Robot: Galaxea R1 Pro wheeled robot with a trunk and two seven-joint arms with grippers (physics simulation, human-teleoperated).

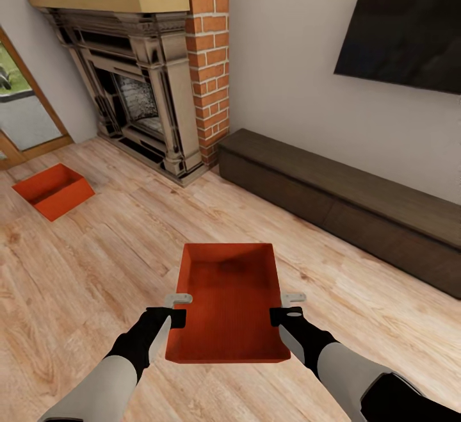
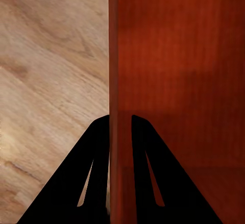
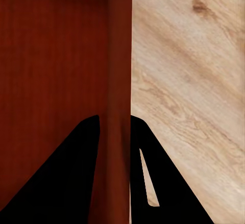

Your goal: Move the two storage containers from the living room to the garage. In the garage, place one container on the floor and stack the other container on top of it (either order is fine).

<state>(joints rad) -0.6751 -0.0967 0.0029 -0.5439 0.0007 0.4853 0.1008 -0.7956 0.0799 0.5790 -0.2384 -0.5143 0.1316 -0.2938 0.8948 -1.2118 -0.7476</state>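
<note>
I hold one orange-red storage container [image 1: 229, 300] in front of me above the light wood plank floor of the living room. My left gripper [image 1: 177, 310] is shut on its left wall, one finger inside and one outside. That wall [image 2: 120, 81] runs between the black fingers [image 2: 89, 168] in the left wrist view. My right gripper [image 1: 285, 310] is shut on the right wall [image 3: 118, 81] in the same way, with black fingers [image 3: 153, 173] on either side. The second storage container [image 1: 53, 189] sits on the plank floor at the left, near the fireplace.
A brick fireplace [image 1: 153, 76] stands ahead at the left. A long dark low cabinet [image 1: 339, 204] runs along the white wall at the right, under a dark wall screen [image 1: 410, 25]. A glass door [image 1: 22, 108] with a wooden frame is at the far left.
</note>
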